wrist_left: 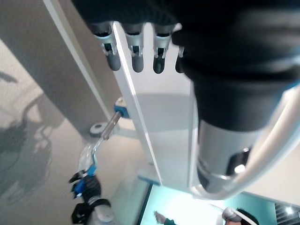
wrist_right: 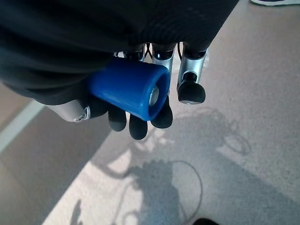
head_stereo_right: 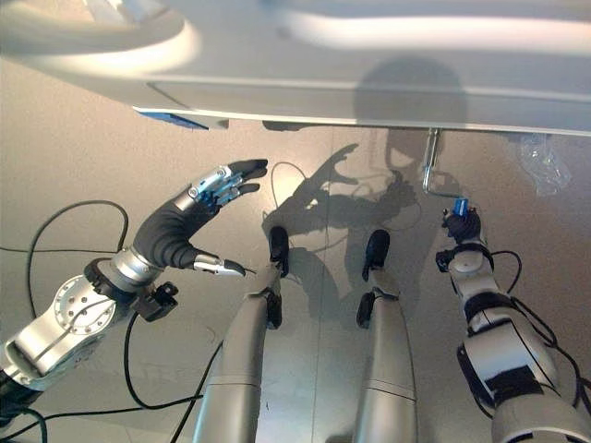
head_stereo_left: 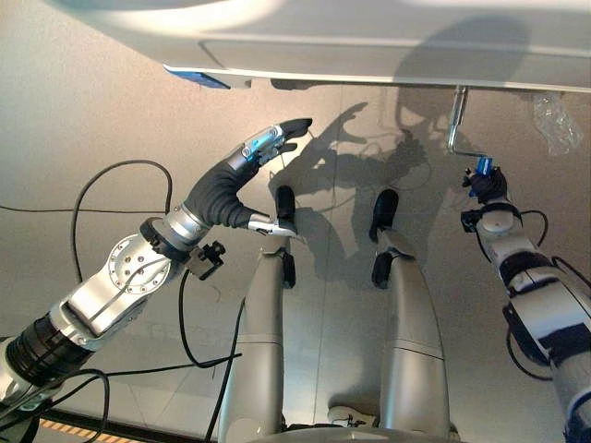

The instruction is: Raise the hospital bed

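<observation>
One hospital bed (head_stereo_left: 369, 37), pale, running across the top of the head views, cut off at both sides and above. One metal crank (head_stereo_left: 455, 125) hanging below its lower edge toward the right side, ending in one blue handle (wrist_right: 129, 89). One clear plastic bag (head_stereo_left: 557, 122) just right of the crank, hard to make out.

Right hand (head_stereo_left: 484, 185) raised to the crank's lower end, fingers curled round the blue handle; from the head views little beyond a blue patch at the hand visible, most of the grip hidden by the hand itself.

Left hand (head_stereo_left: 254, 161) well apart from the crank, held in open air below the bed's edge near a blue corner piece (head_stereo_left: 196, 78), fingers straight and spread wide, thumb apart, holding nothing.

Bare grey floor (head_stereo_left: 92, 120) open between and around the two hands.

In the left wrist view, part of a person (wrist_left: 236, 216) beyond the bed, cut off at the frame edge.
</observation>
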